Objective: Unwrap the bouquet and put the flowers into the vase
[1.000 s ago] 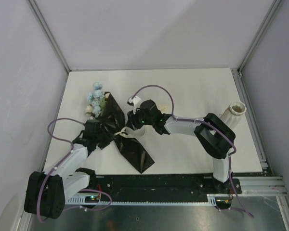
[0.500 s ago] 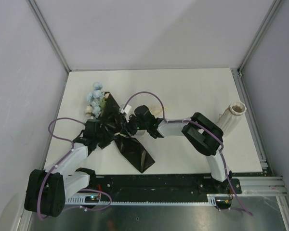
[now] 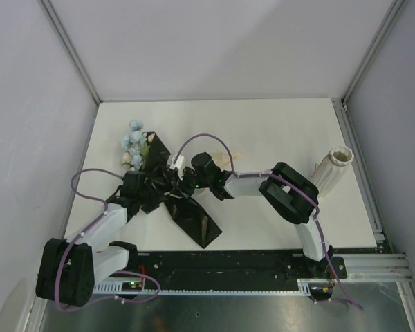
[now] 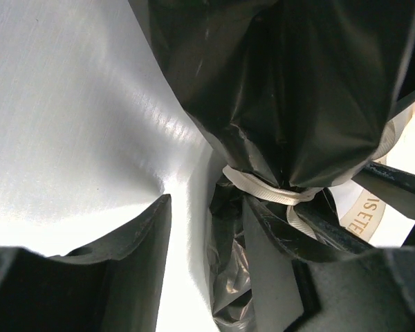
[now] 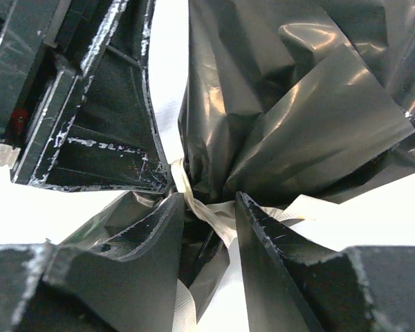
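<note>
Found the bouquet [image 3: 192, 220] lying slantwise on the left part of the table [image 3: 277, 131], with its black paper fanned toward the near edge, the flowers [image 3: 133, 145] poking out at the far end, and the vase [image 3: 335, 166] upright well apart near the right edge. Met both arms at the tied neck. Saw the left gripper [image 4: 206, 207] spread and straddling the neck just beside the cream ribbon [image 4: 263, 190], with bare table visible between one finger and the paper. Saw the right gripper [image 5: 209, 200] partly apart astride the ribbon's crossing; could not tell whether pinching the ribbon or merely touching it. Judged the step in hand to be loosening the tie. Probably needed the left jaws closed on the paper neck alone, to anchor the bundle, and the right fingers on a loose ribbon tail rather than on band and paper together. Probably needed a slow, low pull along that tail, away from the knot, so as not to drag the bundle or tighten the loop. Risked crushed stems under a hard squeeze.
</note>
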`<action>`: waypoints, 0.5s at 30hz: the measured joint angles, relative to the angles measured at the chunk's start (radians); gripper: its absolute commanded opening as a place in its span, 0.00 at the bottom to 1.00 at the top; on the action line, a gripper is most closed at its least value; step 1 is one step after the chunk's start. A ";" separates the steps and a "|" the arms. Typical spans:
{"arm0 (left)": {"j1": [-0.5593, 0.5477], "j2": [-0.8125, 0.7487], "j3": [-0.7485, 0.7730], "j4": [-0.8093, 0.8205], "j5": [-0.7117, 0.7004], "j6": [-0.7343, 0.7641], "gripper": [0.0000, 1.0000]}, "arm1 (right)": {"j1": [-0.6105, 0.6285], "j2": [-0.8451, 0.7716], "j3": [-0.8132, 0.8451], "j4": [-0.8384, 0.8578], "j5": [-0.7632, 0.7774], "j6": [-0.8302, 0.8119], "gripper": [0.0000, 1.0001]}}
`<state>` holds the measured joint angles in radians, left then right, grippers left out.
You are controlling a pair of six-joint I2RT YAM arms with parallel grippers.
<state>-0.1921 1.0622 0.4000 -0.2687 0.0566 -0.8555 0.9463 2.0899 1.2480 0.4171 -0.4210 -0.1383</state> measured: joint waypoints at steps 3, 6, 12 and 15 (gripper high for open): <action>0.000 0.000 0.000 0.000 0.000 0.000 0.50 | 0.000 0.000 0.000 -0.001 -0.015 -0.023 0.45; 0.000 0.004 0.000 0.000 0.000 0.000 0.50 | 0.002 0.000 0.000 -0.004 -0.018 -0.040 0.45; 0.000 0.011 0.003 0.003 0.000 0.000 0.50 | 0.006 0.000 0.000 -0.011 0.000 -0.060 0.44; 0.000 0.013 0.003 0.004 0.000 0.000 0.50 | 0.011 0.001 0.000 -0.014 0.018 -0.065 0.37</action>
<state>-0.1921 1.0748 0.4026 -0.2646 0.0563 -0.8558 0.9569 2.0907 1.2480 0.4026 -0.4034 -0.2035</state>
